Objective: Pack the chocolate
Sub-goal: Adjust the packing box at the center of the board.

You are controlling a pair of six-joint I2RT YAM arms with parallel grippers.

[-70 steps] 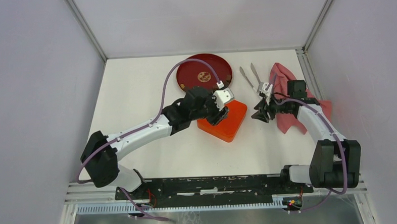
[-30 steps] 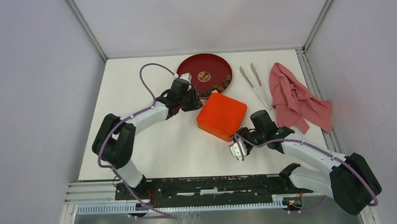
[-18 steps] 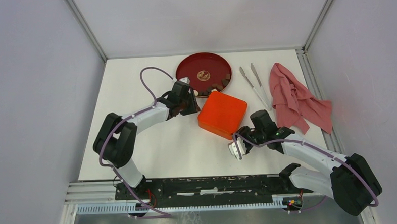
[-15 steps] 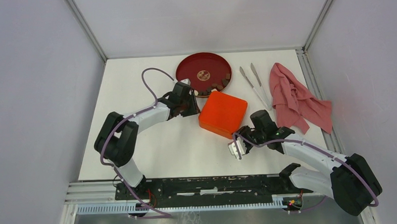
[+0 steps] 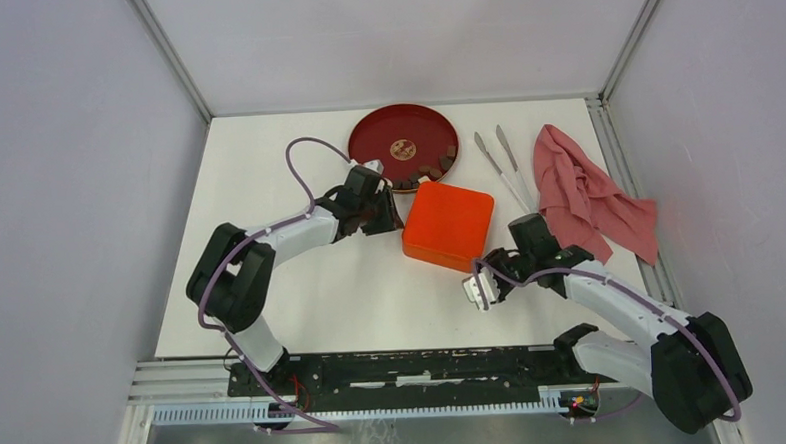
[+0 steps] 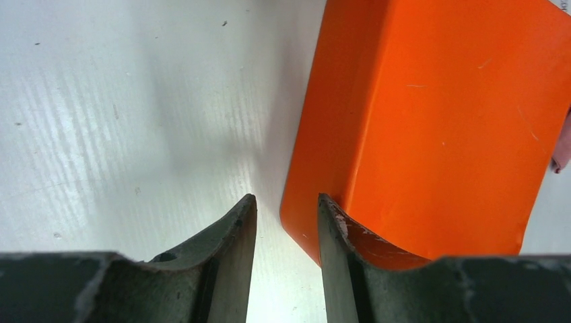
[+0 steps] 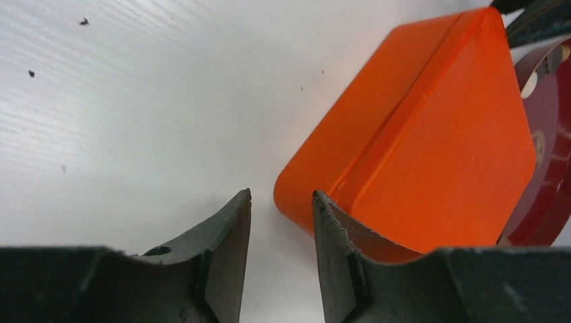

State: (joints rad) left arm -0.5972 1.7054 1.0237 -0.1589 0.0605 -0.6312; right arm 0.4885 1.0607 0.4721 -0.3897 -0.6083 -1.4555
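1. Both arms are working at the closed box (image 5: 449,226). The lid is on, so I judge packing proper is not yet starting.
2. The left gripper (image 6: 286,200) is sitting at the box's left side, fingers narrowly parted and holding nothing.
3. The right gripper (image 7: 281,193) is sitting at the box's near right corner, likewise narrowly parted and empty.
4. The chocolate (image 5: 435,166) is lying on the plate (image 5: 380,132) just behind the box, apart from both grippers.
5. Next, the lid is probably needing lifting while the base is being steadied.

Round dark-red plate (image 5: 374,143) far centre on white table (image 5: 267,177); square orange box (image 5: 449,225) just nearer, metal tongs (image 5: 504,167) right, crumpled pink cloth (image 5: 583,194) beyond.
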